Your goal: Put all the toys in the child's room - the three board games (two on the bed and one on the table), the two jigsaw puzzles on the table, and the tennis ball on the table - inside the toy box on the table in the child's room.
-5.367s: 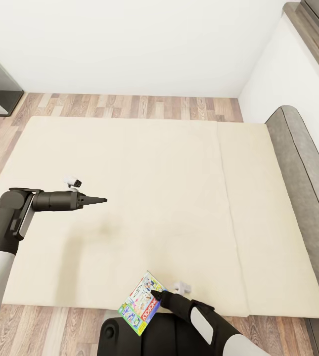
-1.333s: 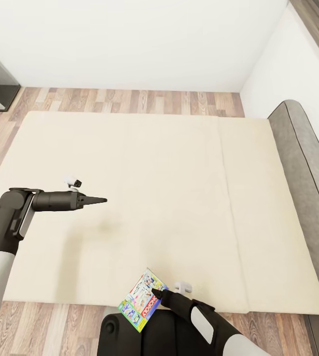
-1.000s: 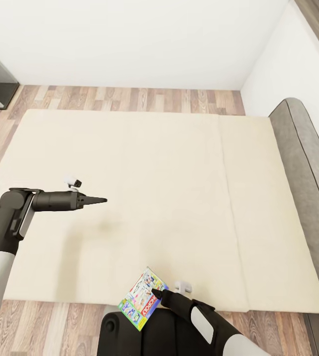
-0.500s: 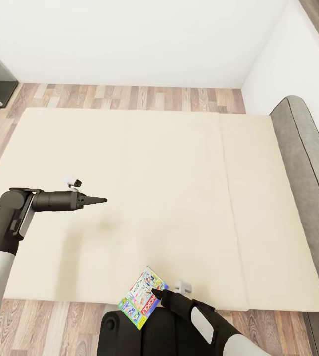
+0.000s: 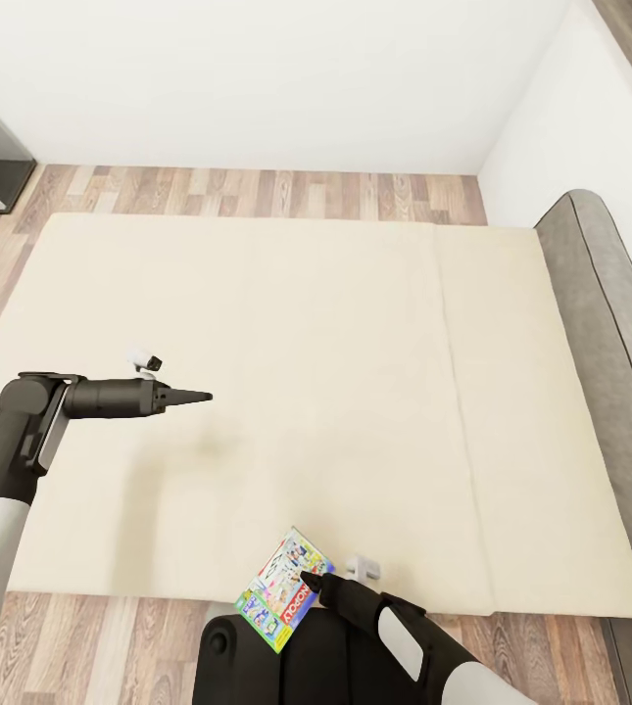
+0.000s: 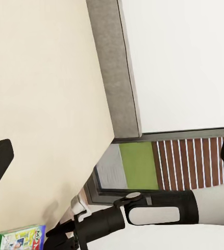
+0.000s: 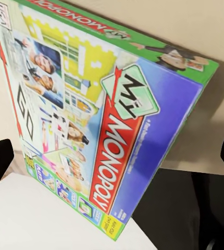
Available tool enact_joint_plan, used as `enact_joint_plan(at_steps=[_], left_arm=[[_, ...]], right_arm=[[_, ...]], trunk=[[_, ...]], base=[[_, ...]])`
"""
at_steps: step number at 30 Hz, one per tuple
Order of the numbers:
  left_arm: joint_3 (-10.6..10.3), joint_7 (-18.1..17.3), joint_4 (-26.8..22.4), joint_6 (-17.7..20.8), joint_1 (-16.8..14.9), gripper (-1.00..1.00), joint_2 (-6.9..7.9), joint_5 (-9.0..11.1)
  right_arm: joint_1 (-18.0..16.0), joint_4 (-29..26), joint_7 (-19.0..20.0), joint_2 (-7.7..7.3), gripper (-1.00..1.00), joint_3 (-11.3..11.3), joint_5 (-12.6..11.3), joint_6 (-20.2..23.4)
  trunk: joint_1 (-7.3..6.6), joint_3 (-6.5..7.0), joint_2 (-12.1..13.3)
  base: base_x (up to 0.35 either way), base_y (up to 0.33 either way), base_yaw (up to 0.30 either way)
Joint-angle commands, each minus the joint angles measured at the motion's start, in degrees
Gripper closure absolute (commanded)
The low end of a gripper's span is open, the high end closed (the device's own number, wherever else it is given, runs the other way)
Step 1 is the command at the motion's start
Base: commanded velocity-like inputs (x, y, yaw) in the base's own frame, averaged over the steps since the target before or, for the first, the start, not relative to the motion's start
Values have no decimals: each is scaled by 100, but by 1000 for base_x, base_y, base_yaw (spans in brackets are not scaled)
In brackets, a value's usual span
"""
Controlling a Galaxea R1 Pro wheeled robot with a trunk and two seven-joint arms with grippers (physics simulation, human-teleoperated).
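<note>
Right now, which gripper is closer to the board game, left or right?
Right. The right gripper is at the board game, open just above it at the near side of the bed. The left gripper hovers over the mattress, well apart from the game.

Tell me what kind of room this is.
Most likely a bedroom: a large bed with a plain beige mattress and grey headboard sits on wood-plank floor against white walls. The colourful Monopoly board game at the right end effector hints at a child's room.
</note>
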Motion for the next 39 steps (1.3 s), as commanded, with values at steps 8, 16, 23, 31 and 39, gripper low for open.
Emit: enact_joint_plan(at_steps=[8,16,23,31,39], left_arm=[[-2,-21,-1,61,-2,-100,5,2],[-2,-21,-1,61,-1,-100,5,-3],[0,-21,-1,61,-1,-100,5,-6],[2,-21,-1,61,-3,-100,5,-6],[6,-21,-1,61,-1,-100,5,-4]], right_arm=[[-2,-3,1,-2,-100,21,-46,24],[-2,-3,1,-2,-100,20,-46,18],[-2,-3,1,-2,-100,20,-46,17],[-2,-4,1,-2,-100,20,-46,17],[-2,-2,1,-2,-100,20,-46,17]], trunk=[[3,-6,-8],[3,-6,-8],[3,-6,-8],[3,-6,-8],[3,-6,-8]], base=[[0,48,0],[0,7,0],[0,90,0],[0,17,0],[0,38,0]])
